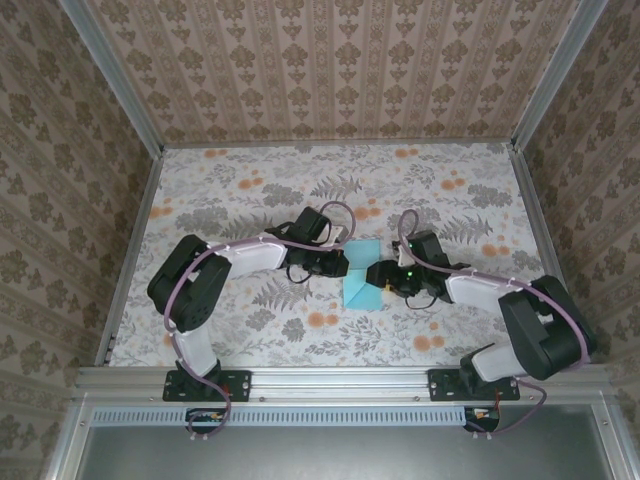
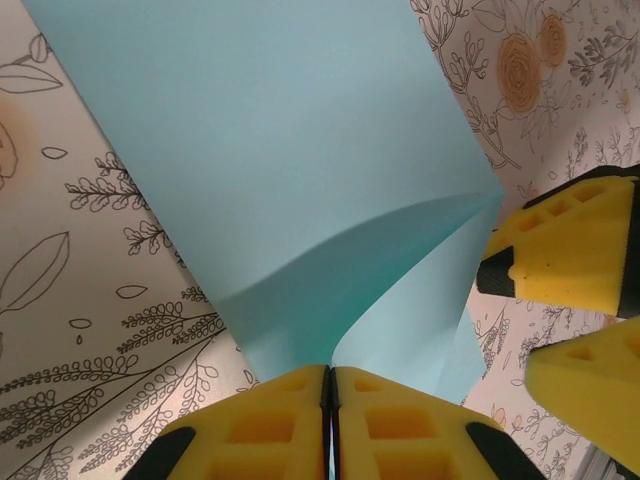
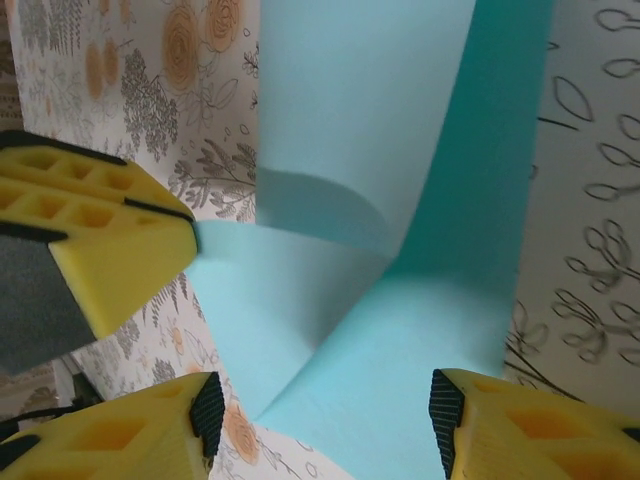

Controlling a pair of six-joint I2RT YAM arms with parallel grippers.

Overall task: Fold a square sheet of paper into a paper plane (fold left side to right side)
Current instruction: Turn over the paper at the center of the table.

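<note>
1 square sheet of paper (image 1: 362, 283), pale cyan and unmarked, sits near the middle of the top view on the floral table (image 1: 250, 190), between the tips of the 2 arms and partly raised rather than flat. In the left wrist view most of it spreads across the upper part of the frame. Its near edge curls up off the table in a soft bend and runs down into the left gripper (image 2: 331, 400) at the bottom centre, whose 2 yellow fingers are pressed together with the paper's edge pinched between them. From that gripper the sheet lies toward the right of the top view, its long line running roughly top to bottom of that frame. I judge, then, that the held edge must travel rightward over the flat part to meet the far edge. The right gripper (image 3: 320, 400) is on that far side: in its own wrist view its 2 fingers stand spread at the bottom left and bottom right, with paper between them. Whether they touch it I cannot tell. The left arm looks placed to carry the fold; the curl seems loose, so a skewed pull could misalign the edges.
</note>
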